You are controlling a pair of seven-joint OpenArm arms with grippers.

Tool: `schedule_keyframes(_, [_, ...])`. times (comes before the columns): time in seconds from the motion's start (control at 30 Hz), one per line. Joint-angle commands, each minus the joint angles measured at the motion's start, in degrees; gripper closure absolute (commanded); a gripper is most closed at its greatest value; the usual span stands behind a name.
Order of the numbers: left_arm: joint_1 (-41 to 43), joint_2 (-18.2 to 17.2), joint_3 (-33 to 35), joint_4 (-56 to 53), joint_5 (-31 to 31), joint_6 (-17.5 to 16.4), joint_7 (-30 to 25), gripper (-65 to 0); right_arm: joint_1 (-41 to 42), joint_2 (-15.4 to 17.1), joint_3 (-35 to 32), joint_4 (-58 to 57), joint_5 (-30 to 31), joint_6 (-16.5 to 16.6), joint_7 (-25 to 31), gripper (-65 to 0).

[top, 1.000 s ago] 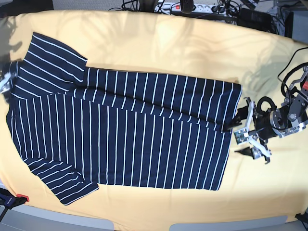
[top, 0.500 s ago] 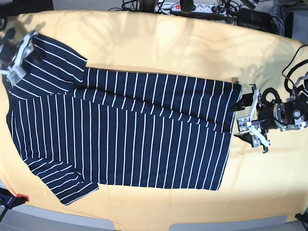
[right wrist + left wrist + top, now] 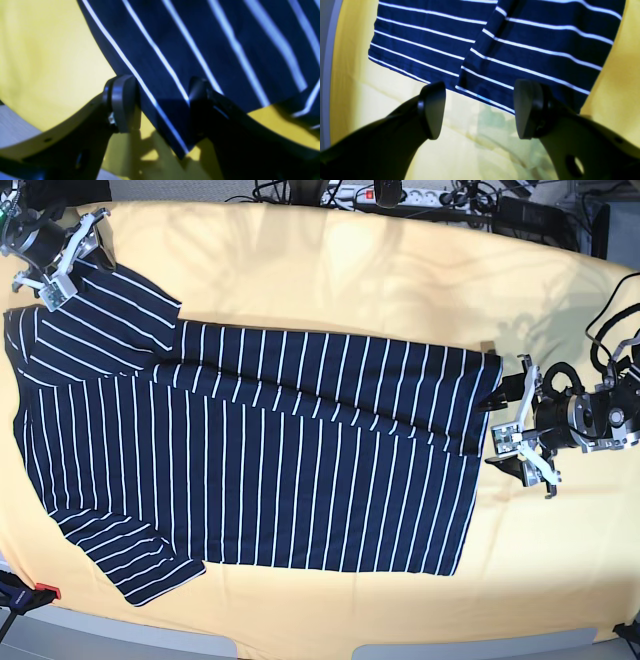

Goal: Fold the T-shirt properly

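The T-shirt (image 3: 260,450), dark navy with thin white stripes, lies partly folded on the yellow-orange cloth (image 3: 350,270), collar end to the left and hem to the right. My left gripper (image 3: 496,432) is open and empty just off the hem. In the left wrist view (image 3: 480,110) its fingers (image 3: 432,110) sit over yellow cloth with the hem (image 3: 485,72) just ahead. My right gripper (image 3: 76,258) is open at the upper-left sleeve. In the right wrist view (image 3: 162,100) a corner of the sleeve (image 3: 175,75) lies between its spread jaws.
A power strip and cables (image 3: 400,198) run along the back edge. A red clamp (image 3: 45,590) sits at the front left corner. The grey table edge (image 3: 300,650) runs along the front. Black cables (image 3: 610,320) hang by the arm at the right.
My right gripper has moved from the table's left edge up to the upper-left sleeve. My left gripper drew slightly towards the back, then stayed put.
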State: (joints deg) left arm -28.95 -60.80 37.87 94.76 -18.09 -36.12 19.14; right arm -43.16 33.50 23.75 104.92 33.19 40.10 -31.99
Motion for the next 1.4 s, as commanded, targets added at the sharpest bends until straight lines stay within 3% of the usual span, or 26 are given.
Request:
schedule_keyframes(0.0, [-1.3, -1.1, -0.8, 0.5, -0.7, 0.5, -1.2, -43.0, 0.0, 1.1, -0.4, -0.3, 0.4, -0.1, 0.3, -35.8])
schedule_keyframes(0.17, [-1.3, -1.1, -0.8, 0.5, -0.7, 0.5, -1.3, -43.0, 0.4, 1.1, -5.9, -2.4, -5.4, -0.1, 1.4, -35.2])
schedule_keyframes(0.2, [-1.3, -1.1, -0.8, 0.5, -0.7, 0.5, -1.3, -43.0, 0.7, 1.1, -6.7, -2.4, -7.1, -0.1, 2.3, -32.4])
schedule_keyframes(0.33, [-1.3, -1.2, -0.8, 0.5, -0.7, 0.5, -1.0, -43.0, 1.2, 1.5, -7.2, -0.7, -8.2, -0.1, 2.1, -5.1])
schedule_keyframes(0.4, [-1.3, -1.3, -0.8, 0.5, -0.7, 0.5, -1.0, -43.0, 1.1, 2.3, -7.2, 2.5, -8.2, -0.1, -0.3, 0.0])
schedule_keyframes(0.53, [-1.4, -1.4, -0.8, 0.5, -0.7, 0.5, -1.1, -43.0, 0.9, 4.3, -7.1, 10.9, -8.2, -0.1, -6.7, 0.0])
schedule_keyframes(0.63, [-1.4, -1.4, -0.8, 0.5, -0.7, 0.5, -1.0, -43.0, 1.0, 6.8, -7.1, 13.6, -8.2, -0.9, -7.2, 0.0])
schedule_keyframes(0.83, [-1.4, -1.4, -0.8, 0.7, -0.7, 0.4, -1.1, -43.0, 4.8, 7.8, -7.2, 12.5, -17.3, -6.2, 1.8, 0.0])
schedule_keyframes(0.97, [-1.4, -1.4, -0.8, 1.3, -0.7, 0.5, -1.1, -43.0, 9.3, 7.8, -7.5, 9.2, -17.4, -5.4, 7.7, 0.0])
schedule_keyframes(1.13, [-1.4, -1.4, -0.8, 1.3, -0.7, 0.4, -1.1, -43.0, 18.6, 8.0, -10.1, 2.6, -16.8, -4.8, 8.9, 0.0])
schedule_keyframes(1.37, [-1.4, -1.4, -0.8, 1.3, -0.7, 0.5, -1.1, -43.0, 31.8, 9.4, -20.7, -6.0, -17.0, -3.9, 8.9, 0.0])
